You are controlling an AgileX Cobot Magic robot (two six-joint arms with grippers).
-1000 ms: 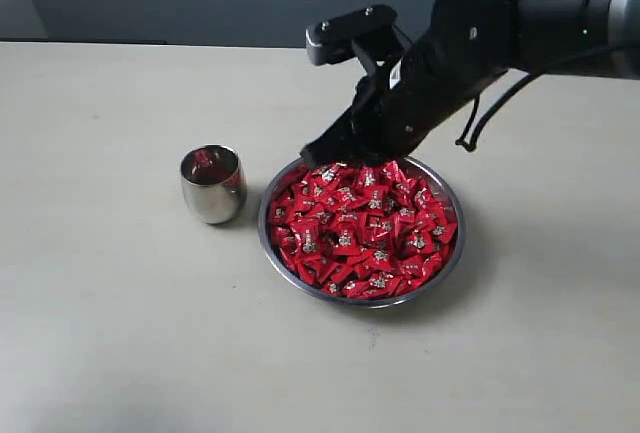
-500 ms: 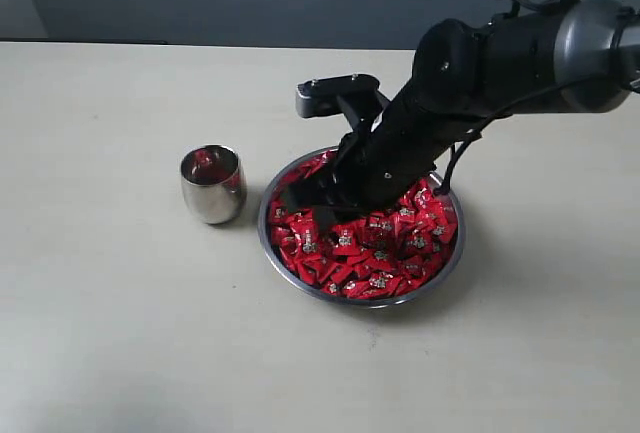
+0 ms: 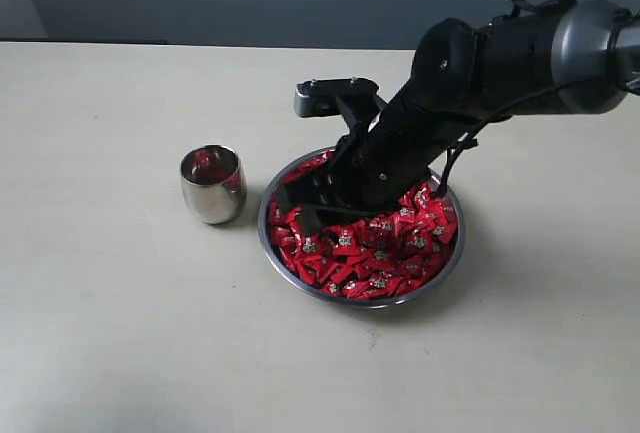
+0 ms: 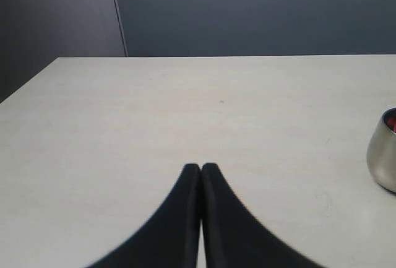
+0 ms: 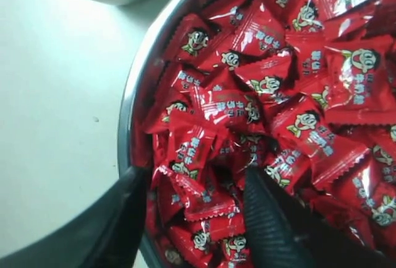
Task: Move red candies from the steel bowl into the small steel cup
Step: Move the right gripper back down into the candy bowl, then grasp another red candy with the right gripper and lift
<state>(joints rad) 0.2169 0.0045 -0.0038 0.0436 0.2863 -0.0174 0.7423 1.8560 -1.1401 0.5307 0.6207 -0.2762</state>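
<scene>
Exterior view: the table [image 3: 120, 333] was a plain pale surface carrying the small steel cup [image 3: 212, 185] and the steel bowl [image 3: 362, 302]. The cup stood upright just beside the bowl on its left, with a narrow gap between them. The right arm [image 3: 500, 63] reached down from the upper right and covered the far left part of the bowl, hiding the contents beneath it. The right gripper [image 3: 298, 209] had its tips above the pile at the side of the bowl nearest the cup. In the right wrist view its two black fingers [image 5: 266, 218] stood wide apart with several wrappers lying loose below them; nothing was clamped. The left gripper [image 4: 200, 170] was over bare table, jaws pressed together and empty.

The red candies [image 3: 395, 248] filled the bowl to its rim in a heaped layer: glossy red wrappers, crimped ends, a small light printed mark at the centre. Red showed inside the cup's mouth; whether it was candy or a reflection could not be determined.
</scene>
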